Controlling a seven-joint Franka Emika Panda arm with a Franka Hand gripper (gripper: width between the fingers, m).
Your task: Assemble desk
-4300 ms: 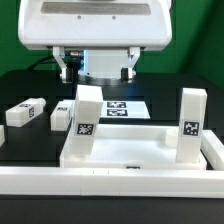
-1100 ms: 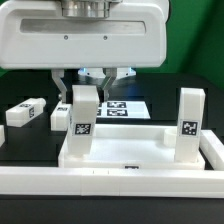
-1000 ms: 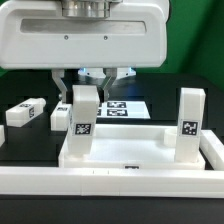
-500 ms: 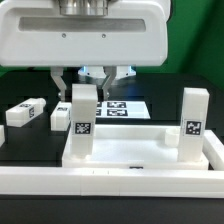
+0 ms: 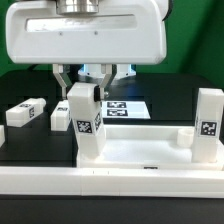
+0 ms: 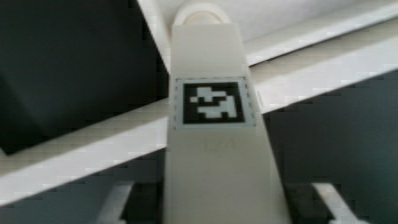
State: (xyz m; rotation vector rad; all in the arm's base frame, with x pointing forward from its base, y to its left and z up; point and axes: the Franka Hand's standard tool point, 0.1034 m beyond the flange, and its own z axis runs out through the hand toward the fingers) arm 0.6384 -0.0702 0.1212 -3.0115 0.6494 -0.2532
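Desk looking roughly half done.
Gripper (image 5: 85, 90) is clamping the centre-left leg (image 5: 89, 128) on the tabletop (image 5: 140, 150); right-edge leg (image 5: 209, 125) is standing; loose legs (image 5: 25, 113) are lying at left.

I see my arm end-on: white wrist housing (image 5: 85, 35) fills upper part of exterior view, pointing straight down. Gripper (image 5: 85, 86) hangs vertical beneath it. Two fingers (image 5: 61, 80) partly spread, one each side of upright leg (image 5: 88, 122), clamped on its top. Wrist camera looks down leg between them.
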